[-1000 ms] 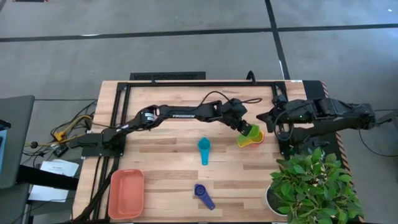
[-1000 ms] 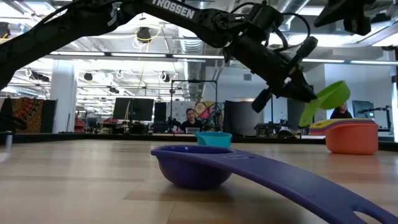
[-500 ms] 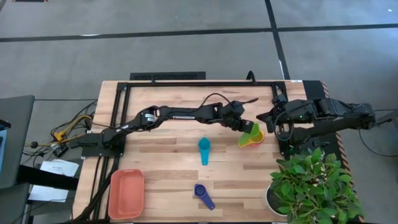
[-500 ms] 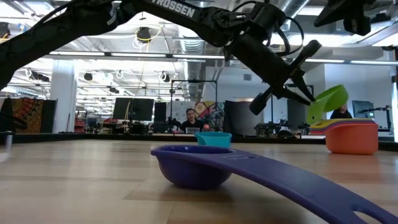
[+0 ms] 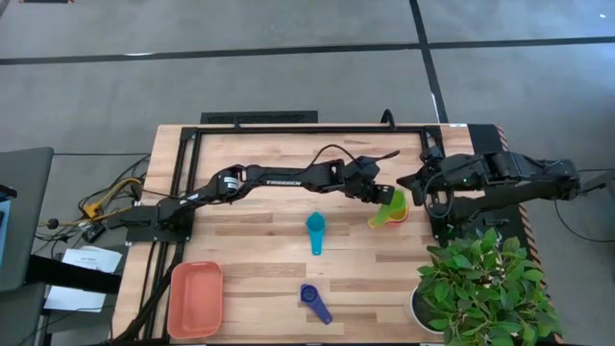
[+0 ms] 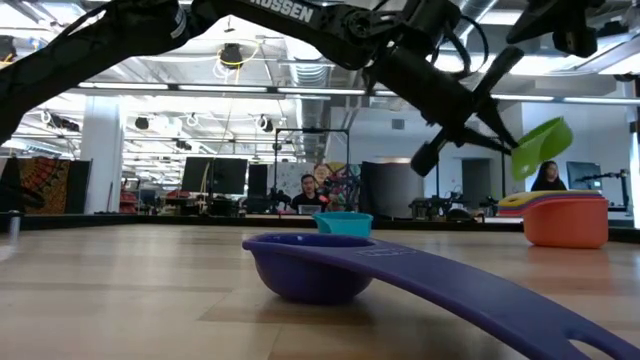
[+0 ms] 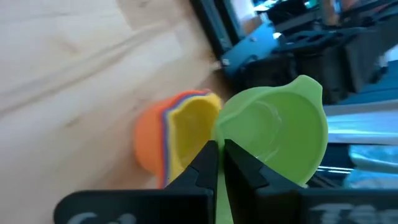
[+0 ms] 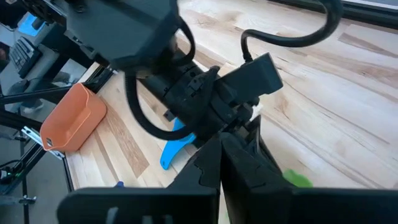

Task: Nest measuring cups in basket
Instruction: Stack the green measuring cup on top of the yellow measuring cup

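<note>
Grasping the green cup (image 7: 277,137), the left end effector (image 7: 219,163) reveals stacked cups (image 7: 168,134) beneath.

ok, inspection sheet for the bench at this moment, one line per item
Surface: wooden table, black frame along its far edge.
Job's things: green cup in the air over the nested cup stack; teal cup and purple cup loose; basket at the near left corner, holding nothing.
Clutter: potted plant.
Grippers: left gripper shut on the green cup's rim; right gripper jaws shut, holding nothing.
Cables: bundle off the left edge.
Surroundings: person seated beyond the table.
</note>
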Controlling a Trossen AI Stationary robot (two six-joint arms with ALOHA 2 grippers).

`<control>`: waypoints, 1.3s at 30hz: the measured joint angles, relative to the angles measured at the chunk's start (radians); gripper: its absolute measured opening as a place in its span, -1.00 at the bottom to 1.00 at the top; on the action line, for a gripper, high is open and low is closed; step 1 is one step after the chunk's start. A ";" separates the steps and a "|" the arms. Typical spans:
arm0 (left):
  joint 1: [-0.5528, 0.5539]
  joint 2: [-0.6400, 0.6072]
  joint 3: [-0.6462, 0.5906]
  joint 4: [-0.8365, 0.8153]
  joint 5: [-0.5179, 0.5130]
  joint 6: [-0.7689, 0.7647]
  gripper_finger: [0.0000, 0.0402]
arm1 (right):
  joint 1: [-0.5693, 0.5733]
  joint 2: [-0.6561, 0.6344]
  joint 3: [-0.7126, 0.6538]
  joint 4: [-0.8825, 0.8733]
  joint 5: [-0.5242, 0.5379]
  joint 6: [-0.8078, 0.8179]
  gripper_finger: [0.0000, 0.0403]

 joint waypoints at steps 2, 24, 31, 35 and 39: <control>0.001 0.000 0.000 -0.028 -0.013 0.016 -0.99 | 0.000 -0.003 0.000 -0.009 0.000 0.001 -0.87; 0.002 0.000 0.000 -0.013 -0.024 0.081 -0.90 | 0.000 -0.003 0.000 -0.013 0.002 -0.014 -0.91; -0.006 0.000 0.000 0.002 -0.041 0.081 -0.89 | 0.000 -0.003 0.000 -0.013 0.002 -0.014 -0.85; -0.007 0.000 0.000 0.002 -0.038 0.081 -0.89 | 0.000 -0.003 0.000 -0.013 0.002 -0.014 -0.85; -0.011 0.000 0.000 0.002 -0.020 0.076 -0.87 | 0.000 -0.003 0.000 -0.012 0.002 -0.014 -0.90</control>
